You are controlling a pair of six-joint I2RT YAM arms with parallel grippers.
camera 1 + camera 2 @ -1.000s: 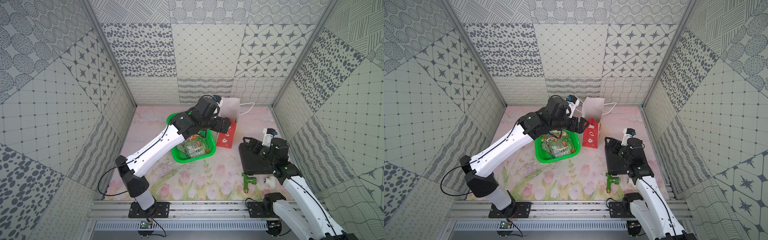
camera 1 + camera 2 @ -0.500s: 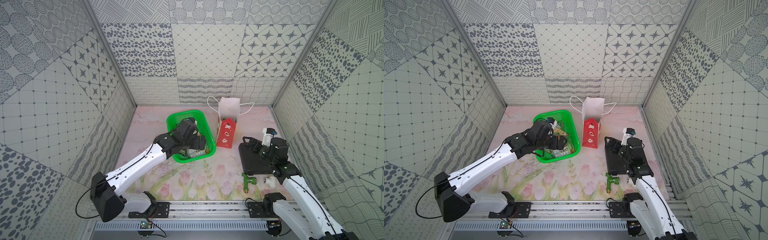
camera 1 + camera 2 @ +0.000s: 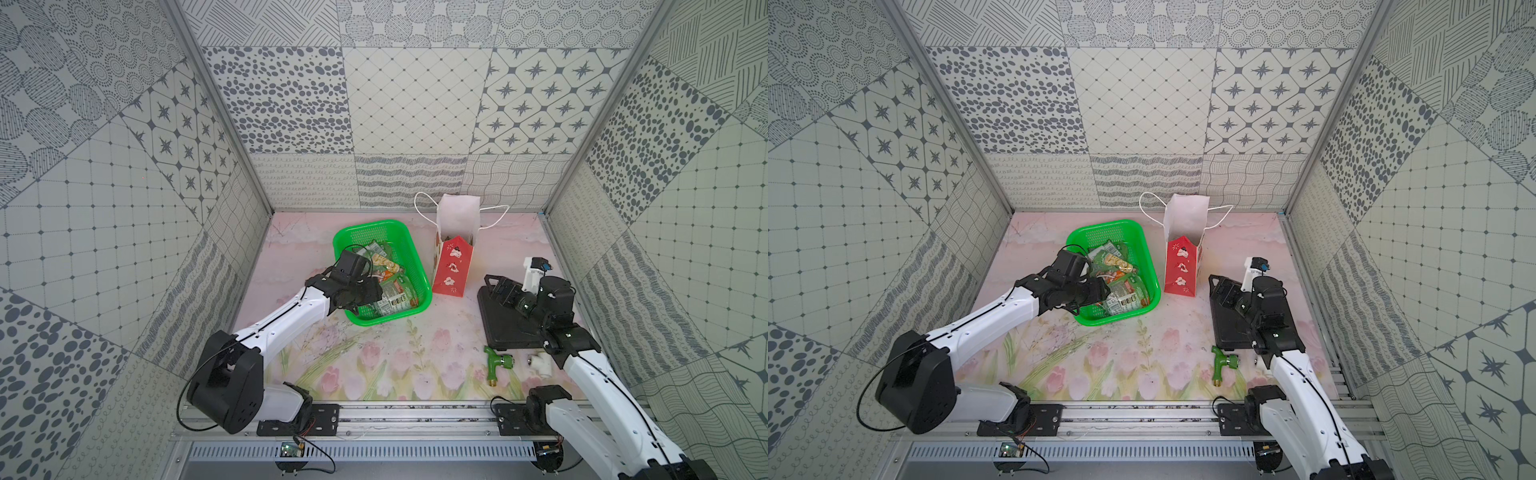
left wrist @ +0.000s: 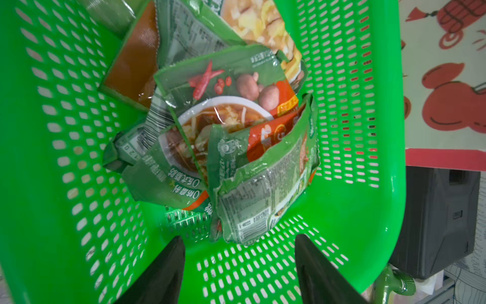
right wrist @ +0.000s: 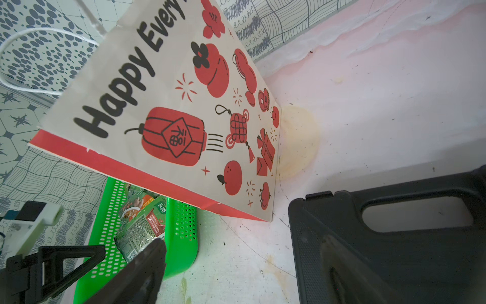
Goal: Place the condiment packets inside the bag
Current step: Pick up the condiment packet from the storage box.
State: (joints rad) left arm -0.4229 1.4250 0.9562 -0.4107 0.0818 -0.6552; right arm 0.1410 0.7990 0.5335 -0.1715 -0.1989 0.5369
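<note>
Left fingers (image 4: 157, 276) gape over perhaps six condiment packets (image 4: 223, 118).

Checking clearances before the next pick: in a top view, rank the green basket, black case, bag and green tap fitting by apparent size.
1. green basket
2. black case; the right arm covers part, so its lead over the bag is unsure
3. bag
4. green tap fitting, clearly smallest

Basket (image 3: 374, 226) far-centre on table (image 3: 374, 365), condiment packets (image 3: 397, 297) piled in it, left claw (image 4: 239, 239) over basket's near end, bag (image 3: 452, 266) just right of basket, case (image 3: 505, 332) further right and nearer, right claw (image 3: 505, 293) above case's far end, tap fitting (image 3: 496, 365) and tee fitting (image 3: 539, 366) near of case
</note>
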